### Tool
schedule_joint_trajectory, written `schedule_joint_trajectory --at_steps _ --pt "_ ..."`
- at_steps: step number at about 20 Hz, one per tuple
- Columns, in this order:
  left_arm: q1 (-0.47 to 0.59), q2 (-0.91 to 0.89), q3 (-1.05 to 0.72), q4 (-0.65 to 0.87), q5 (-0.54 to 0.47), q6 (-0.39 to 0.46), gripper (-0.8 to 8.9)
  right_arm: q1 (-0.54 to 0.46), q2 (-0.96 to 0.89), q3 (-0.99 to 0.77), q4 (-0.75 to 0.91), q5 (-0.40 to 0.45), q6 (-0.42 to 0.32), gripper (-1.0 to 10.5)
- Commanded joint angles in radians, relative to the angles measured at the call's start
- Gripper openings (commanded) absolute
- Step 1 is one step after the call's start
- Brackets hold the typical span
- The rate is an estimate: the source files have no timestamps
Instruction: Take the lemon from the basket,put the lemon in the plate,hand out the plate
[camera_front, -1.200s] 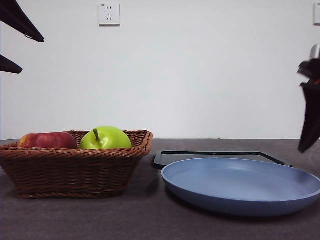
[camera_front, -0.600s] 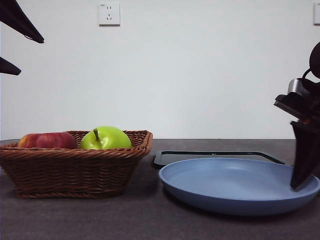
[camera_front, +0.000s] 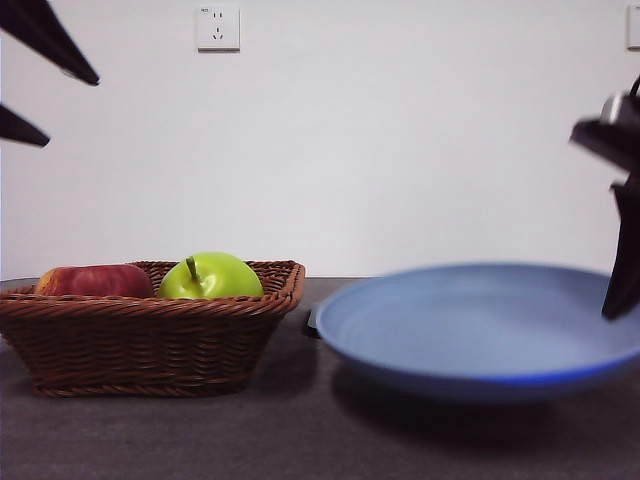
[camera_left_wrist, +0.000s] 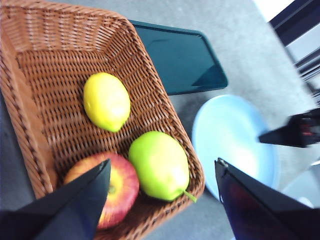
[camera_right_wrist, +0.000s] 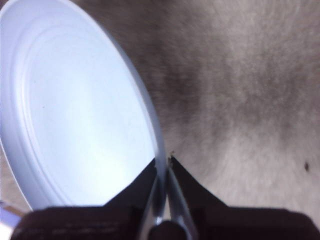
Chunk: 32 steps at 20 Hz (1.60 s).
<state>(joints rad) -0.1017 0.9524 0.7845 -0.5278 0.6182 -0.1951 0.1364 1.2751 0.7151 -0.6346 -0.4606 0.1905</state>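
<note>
The right gripper (camera_right_wrist: 163, 172) is clamped on the rim of the shallow round light-blue plate (camera_front: 480, 325), which it holds tilted above the grey worktop (camera_front: 300, 440) — yet the bright yellow oval lemon (camera_left_wrist: 106, 101) lies in the brown woven wicker basket (camera_front: 150, 340), so the plate is empty. The left gripper (camera_left_wrist: 160, 200) hangs above the basket with its jaws apart, holding nothing. To do this step well, the plate wants to sit level and steady near the basket, since a pinch on one thin edge could let it swing or slip. The left gripper should come down over the lemon's middle, clear of the round green apple (camera_left_wrist: 160, 165) and the red apple (camera_left_wrist: 112, 187) beside it. The plate looks smooth and matte; the wicker is coarse and ridged, with flaring sides; the lemon is waxy, with a pointed tip. A flat black rectangular tray (camera_left_wrist: 182, 60) lies beyond the basket.
</note>
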Motion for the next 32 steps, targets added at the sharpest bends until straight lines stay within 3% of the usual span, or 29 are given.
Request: schedule_joint_trajectory --at_steps 1,4,9,14,21,29,30,32 --pt "-0.054 0.031 0.074 -0.002 -0.078 0.013 3.65 0.001 -0.069 0.010 -0.032 -0.005 -0.003 0.0" --pt "-0.130 0.124 0.197 -0.074 -0.217 0.050 3.66 0.001 -0.172 0.010 -0.084 -0.005 0.035 0.0" --pt "-0.238 0.337 0.378 -0.161 -0.377 0.095 3.93 0.001 -0.286 0.010 -0.135 -0.006 0.037 0.0" --pt "-0.299 0.557 0.468 -0.151 -0.443 0.094 3.93 0.001 -0.346 0.010 -0.167 -0.006 0.037 0.0" --pt "-0.349 0.787 0.482 -0.012 -0.525 0.095 3.93 0.002 -0.355 0.010 -0.167 -0.005 0.037 0.0" --pt "-0.365 0.901 0.481 0.035 -0.578 0.146 3.87 0.002 -0.355 0.010 -0.167 -0.005 0.037 0.0" --pt "-0.364 0.901 0.482 0.033 -0.613 0.153 3.53 0.002 -0.355 0.010 -0.166 -0.005 0.037 0.0" --pt "-0.364 0.901 0.482 0.034 -0.669 0.168 1.87 0.001 -0.355 0.010 -0.156 -0.005 0.037 0.0"
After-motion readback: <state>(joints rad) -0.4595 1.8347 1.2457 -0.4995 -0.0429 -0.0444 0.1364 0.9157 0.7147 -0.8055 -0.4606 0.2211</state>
